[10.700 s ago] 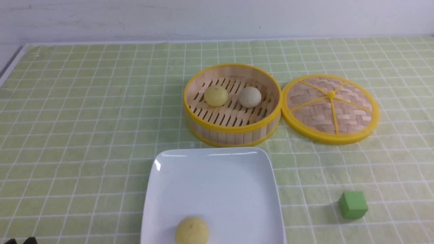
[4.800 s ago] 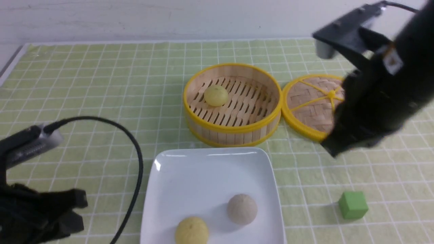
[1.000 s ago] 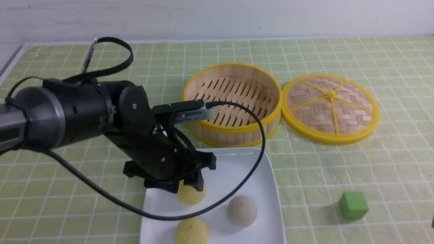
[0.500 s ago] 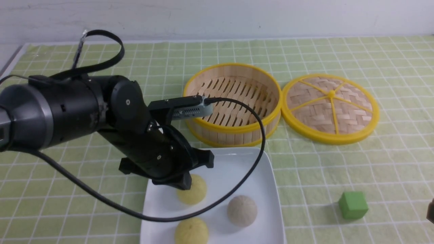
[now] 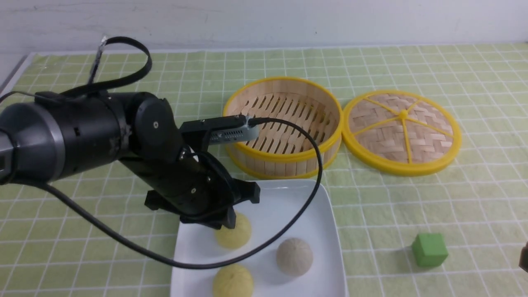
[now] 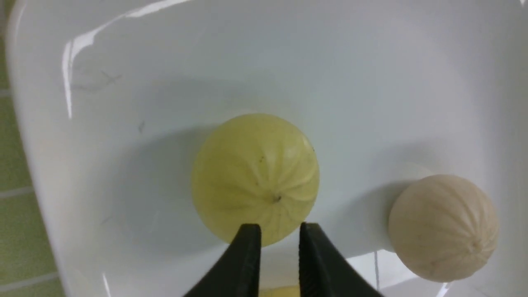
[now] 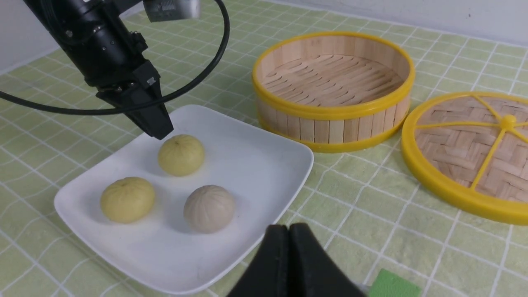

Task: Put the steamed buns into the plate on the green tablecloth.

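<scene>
Three steamed buns sit on the plate (image 5: 264, 206), which rests on the green cloth (image 5: 383, 214). To the right of the plate is the right pincer (image 7: 287, 231), closed and with nothing in its tips. On the plate's near part lies one yellow bun (image 5: 233, 282), with the beige bun (image 5: 294, 256) a little farther off and to its right. Farther toward the plate's left side is the other yellow bun (image 5: 233, 231), the one that matters: it sits just under and slightly to the near side of the left pincer (image 6: 280, 231), whose tips stand narrowly apart, gripping nothing. Being round, it has no long axis to match. The left arm is clearly the nearer, and should rise straight up before drawing back, lest it nudge that bun. Beyond the plate, the basket (image 5: 284, 156) holds no bun.
</scene>
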